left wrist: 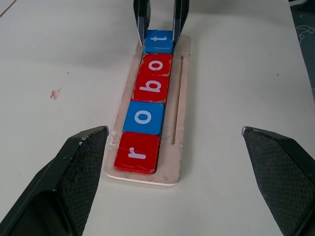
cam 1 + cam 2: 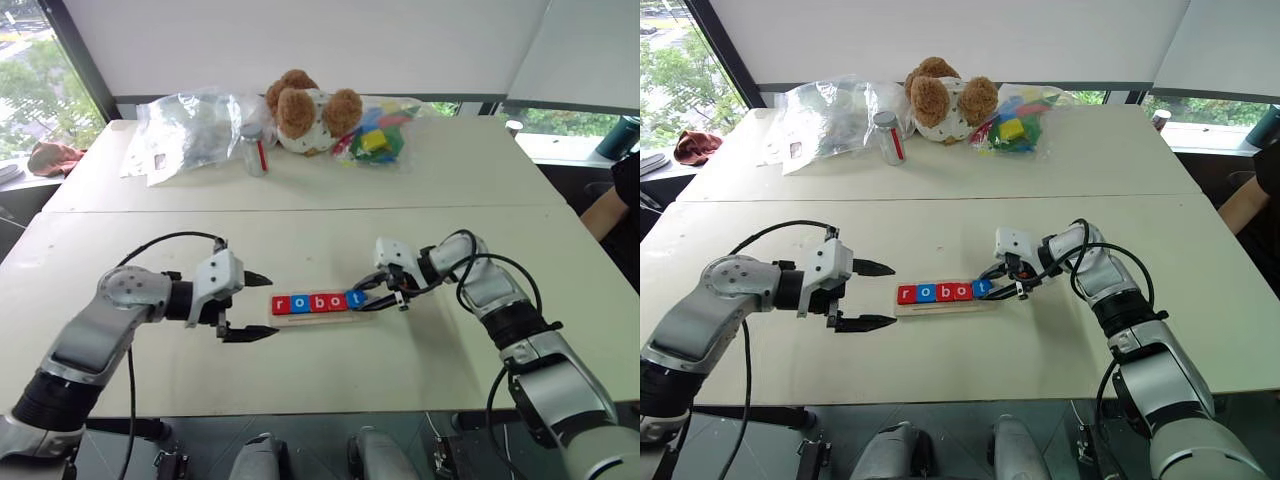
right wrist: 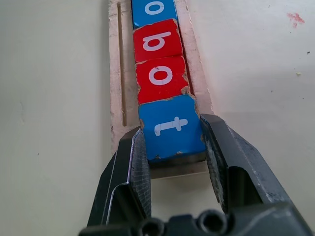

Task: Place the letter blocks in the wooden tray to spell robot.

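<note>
Tiles lying five in a row in the wooden tray (image 2: 312, 317) on the desk (image 2: 420, 200), letter blocks (image 1: 145, 116) reading r, o, b, o, t. Right gripper (image 3: 173, 147) pinching the blue t block (image 3: 171, 127) at the tray's end, jaws closed on its sides. Left gripper (image 2: 255, 305) hovering beside the r end, jaws spread wide, gripping nothing. Spelling looking complete; only releasing and withdrawing likely remaining.

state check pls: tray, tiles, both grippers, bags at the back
wooden tray: flat on table, holds all five tiles
letter blocks: in a row, reading r-o-b-o-t
t block: at tray end, gripped
right gripper: jaws shut on t block
left gripper: jaws open, empty
plastic bags: lying crumpled
</note>
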You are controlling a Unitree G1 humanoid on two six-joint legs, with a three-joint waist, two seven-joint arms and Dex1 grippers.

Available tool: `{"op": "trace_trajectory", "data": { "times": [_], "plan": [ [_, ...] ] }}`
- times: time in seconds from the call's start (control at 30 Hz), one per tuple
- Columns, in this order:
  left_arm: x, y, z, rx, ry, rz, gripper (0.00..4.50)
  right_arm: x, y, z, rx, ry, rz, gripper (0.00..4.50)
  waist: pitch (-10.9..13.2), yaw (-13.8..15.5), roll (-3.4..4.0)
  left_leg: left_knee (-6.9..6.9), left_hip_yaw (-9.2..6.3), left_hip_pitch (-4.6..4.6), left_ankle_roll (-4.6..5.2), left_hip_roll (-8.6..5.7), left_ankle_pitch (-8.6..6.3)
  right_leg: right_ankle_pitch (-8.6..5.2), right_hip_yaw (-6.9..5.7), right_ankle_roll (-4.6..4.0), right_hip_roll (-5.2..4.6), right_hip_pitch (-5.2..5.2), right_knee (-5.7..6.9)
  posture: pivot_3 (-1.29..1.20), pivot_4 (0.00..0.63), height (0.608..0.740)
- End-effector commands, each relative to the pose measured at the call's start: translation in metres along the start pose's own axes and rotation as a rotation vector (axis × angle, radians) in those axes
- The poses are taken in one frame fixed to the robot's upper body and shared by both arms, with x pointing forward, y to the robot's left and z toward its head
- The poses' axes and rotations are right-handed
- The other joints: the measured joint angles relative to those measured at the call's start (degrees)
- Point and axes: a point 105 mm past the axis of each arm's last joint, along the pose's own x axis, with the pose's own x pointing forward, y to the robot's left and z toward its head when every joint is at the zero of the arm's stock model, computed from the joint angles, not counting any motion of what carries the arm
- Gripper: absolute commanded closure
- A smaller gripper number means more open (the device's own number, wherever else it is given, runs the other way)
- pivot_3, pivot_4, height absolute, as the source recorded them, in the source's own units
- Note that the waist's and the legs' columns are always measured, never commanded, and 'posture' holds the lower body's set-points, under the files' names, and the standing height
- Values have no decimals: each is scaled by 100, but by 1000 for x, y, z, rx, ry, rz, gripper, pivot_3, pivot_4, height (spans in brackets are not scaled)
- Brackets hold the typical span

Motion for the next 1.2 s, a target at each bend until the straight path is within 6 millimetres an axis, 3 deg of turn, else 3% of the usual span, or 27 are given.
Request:
{"op": "trace_trajectory", "data": {
  "times": [0.03, 0.3, 0.5, 0.73, 1.0, 1.2],
  "plan": [
    [-1, 4, 8, 42, -17, 13, 0, -2, -2, 10, -39, -22, -15, 3385, 0, 0, 0, 0, 0, 0, -1, 0, 0, 0, 0, 0, 0, 0, 0, 0, 150, 740],
    [0, 5, 8, 46, -21, 11, 0, 4, 2, 12, -35, -36, -7, 3385, 0, -1, 0, 0, 0, 0, -1, 0, 1, 0, 0, 0, 0, 0, 0, 0, 150, 740],
    [0, 6, 8, 45, -18, 9, 0, -3, -4, 21, -45, -61, -67, 440, 0, 4, 0, 0, 0, 0, -1, 0, 1, 0, 0, 0, 0, 0, 0, 0, 150, 740],
    [1, 6, 7, 47, -21, 10, 0, -19, -6, 36, -58, -104, -130, 440, 0, 10, 0, 0, -1, 0, 6, 1, -3, 0, 0, 0, -1, 0, 0, 0, 150, 740],
    [2, 8, 8, 51, -22, 4, 0, -15, 7, 23, -100, -52, -117, 440, 0, 18, -1, 0, 0, -1, 16, -2, -9, 0, 0, 0, -1, 0, -1, 0, 150, 740],
    [1, 8, 8, 51, -21, 2, 0, -11, 1, 14, -104, -19, -149, 440, 0, 2, -1, 0, -1, 0, 16, -2, -9, 0, 0, 0, 1, 0, 1, 0, 150, 740]
  ]
}}
